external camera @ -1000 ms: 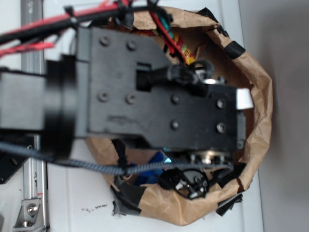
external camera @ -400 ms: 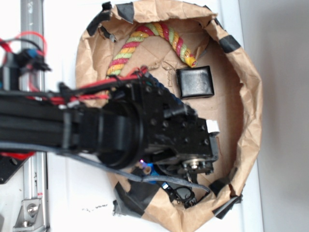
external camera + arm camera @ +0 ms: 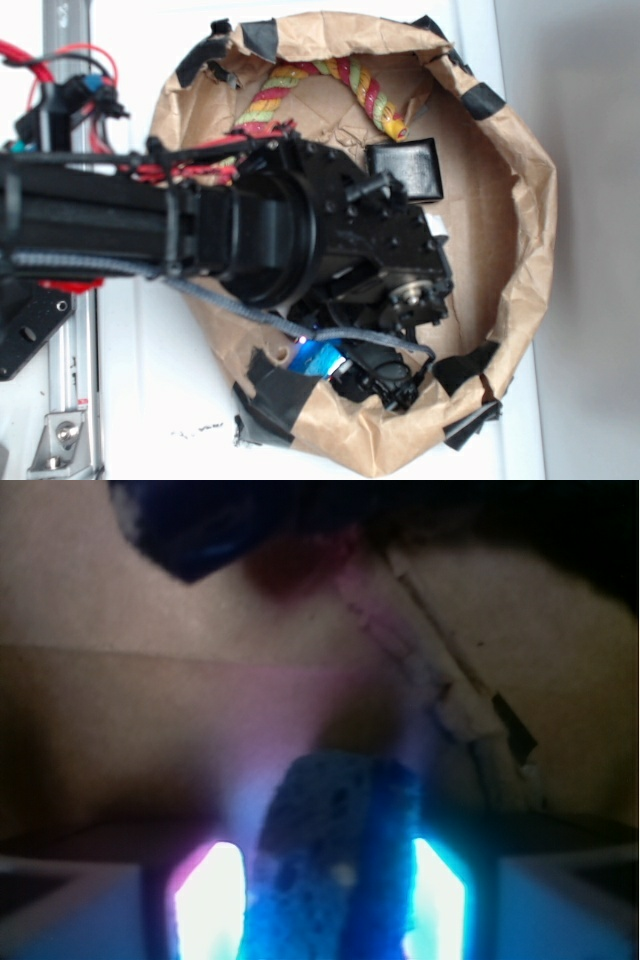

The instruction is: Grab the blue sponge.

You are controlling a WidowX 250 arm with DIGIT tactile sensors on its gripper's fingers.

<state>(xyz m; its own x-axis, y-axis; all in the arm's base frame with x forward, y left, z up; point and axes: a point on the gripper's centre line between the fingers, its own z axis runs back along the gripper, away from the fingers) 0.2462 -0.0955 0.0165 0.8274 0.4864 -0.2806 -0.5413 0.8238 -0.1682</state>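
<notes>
The blue sponge [image 3: 330, 865] stands on edge between my gripper's [image 3: 325, 900] two glowing fingertips, filling the gap, with a pad against each side. The gripper is shut on it, low over the brown paper floor. From outside, only a corner of the blue sponge [image 3: 318, 356] shows under the black wrist, near the lower edge of the paper-lined basin [image 3: 530, 200]. The gripper [image 3: 350, 367] itself is mostly hidden by the arm.
A red, yellow and green rope [image 3: 330, 80] curves along the basin's top. A black square box [image 3: 405, 170] lies just above the wrist. A dark blurred shape [image 3: 230, 520] crosses the wrist view's top. Black tape patches [image 3: 275, 395] hold the crumpled paper rim.
The arm has swung down into the basin, uncovering the rope and box, and the wrist now sits over the sponge's spot at the lower edge.
</notes>
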